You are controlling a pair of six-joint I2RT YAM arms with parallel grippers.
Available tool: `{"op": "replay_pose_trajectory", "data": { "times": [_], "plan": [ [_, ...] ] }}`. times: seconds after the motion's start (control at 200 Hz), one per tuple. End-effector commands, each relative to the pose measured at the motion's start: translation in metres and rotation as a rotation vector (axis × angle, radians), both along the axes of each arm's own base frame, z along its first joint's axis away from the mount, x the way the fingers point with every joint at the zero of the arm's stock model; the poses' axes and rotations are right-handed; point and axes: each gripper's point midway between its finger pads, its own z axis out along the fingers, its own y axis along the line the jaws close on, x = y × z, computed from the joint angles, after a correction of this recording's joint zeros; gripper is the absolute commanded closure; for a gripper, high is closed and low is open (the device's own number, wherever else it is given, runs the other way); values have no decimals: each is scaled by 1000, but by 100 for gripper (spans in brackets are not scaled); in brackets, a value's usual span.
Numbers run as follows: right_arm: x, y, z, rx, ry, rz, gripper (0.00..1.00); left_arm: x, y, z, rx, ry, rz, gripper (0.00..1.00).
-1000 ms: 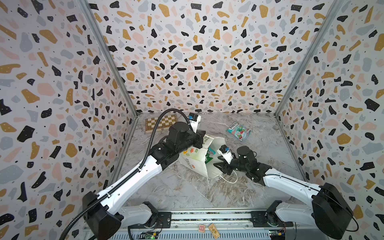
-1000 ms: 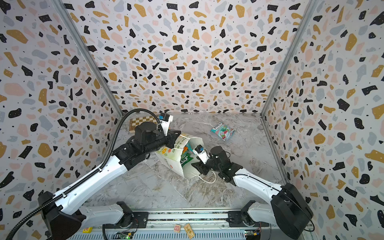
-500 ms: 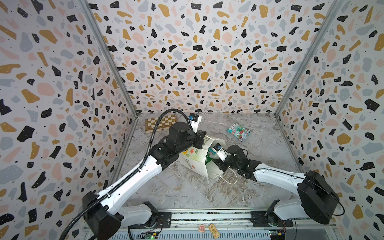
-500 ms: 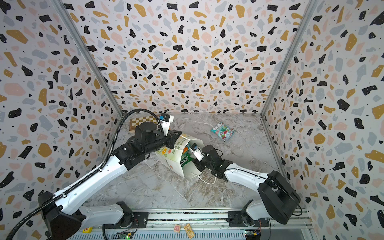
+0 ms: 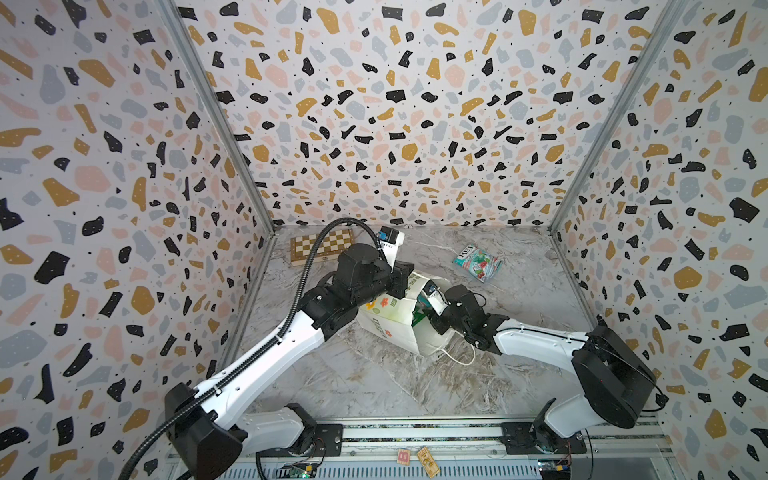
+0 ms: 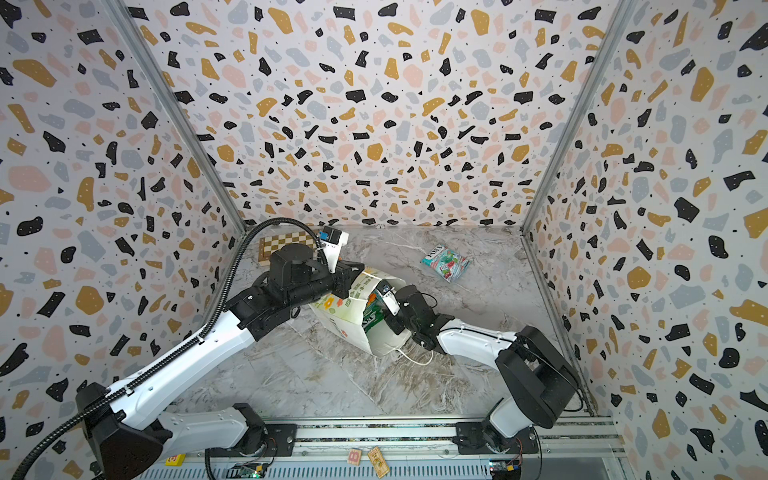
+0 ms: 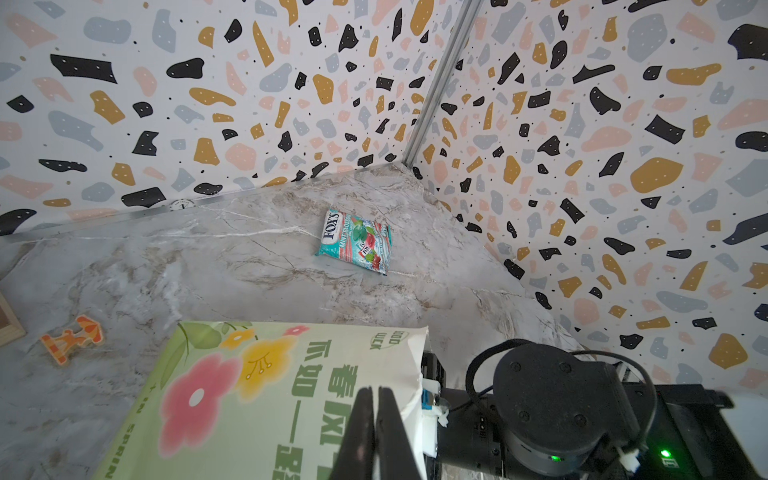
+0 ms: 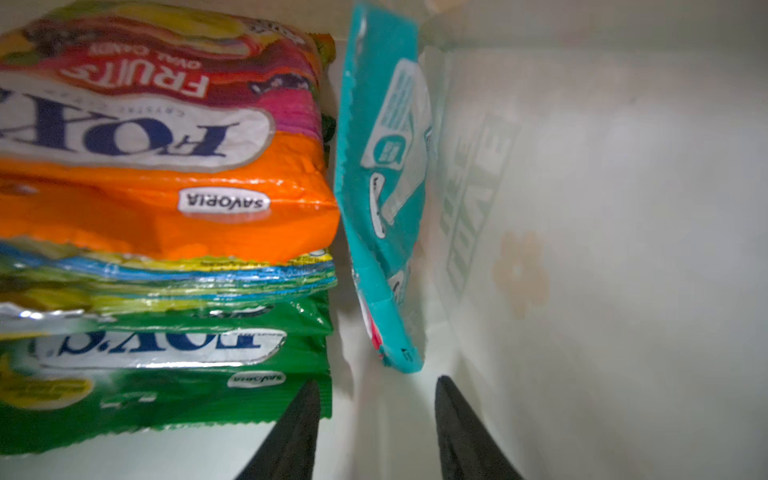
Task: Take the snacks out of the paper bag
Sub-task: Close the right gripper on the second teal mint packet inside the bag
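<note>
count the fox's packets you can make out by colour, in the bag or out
teal packets: 2, one on the table, one in the paper bag
orange packet: 1
green packet: 1
total: 4 sure; packet edges between orange and green uncountable

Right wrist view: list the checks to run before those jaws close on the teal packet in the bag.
1. Left gripper shut on the paper bag at its mouth edge: ok.
2. Right gripper inside the bag, jaws open: ok.
3. Teal packet in line with the gap: ok.
4. Teal packet between the fingers: not ok, it lies beyond the tips.
5. Green packet clear of them: cannot tell.
</note>
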Motion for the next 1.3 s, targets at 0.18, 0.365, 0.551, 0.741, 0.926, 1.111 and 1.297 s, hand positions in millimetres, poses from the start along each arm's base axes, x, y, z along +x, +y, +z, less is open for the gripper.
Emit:
{"op": "replay_pose_trajectory", "data": {
  "times": [0.18,0.365,0.551,0.741,0.926,1.111,1.297],
  "plan": [
    [19,11,17,-3,-88,0,56,-4,-1,15,-31,-46,-19,100],
    [18,13,13,-25,-100,30,58,-4,-1,17,-33,-51,-18,100],
    [22,18,7,-58,-102,50,58,-5,-2,17,-33,-49,-26,100],
    [32,19,1,-91,-107,28,61,-6,-2,17,-31,-48,-30,100],
    [42,18,-1,-108,-121,-10,63,-7,-3,17,-32,-48,-36,100],
    [49,20,-4,-113,-126,-17,62,-8,-3,19,-34,-48,-43,100],
    [56,25,-7,-111,-127,-9,58,-9,-3,18,-32,-47,-43,100]
  ]
}}
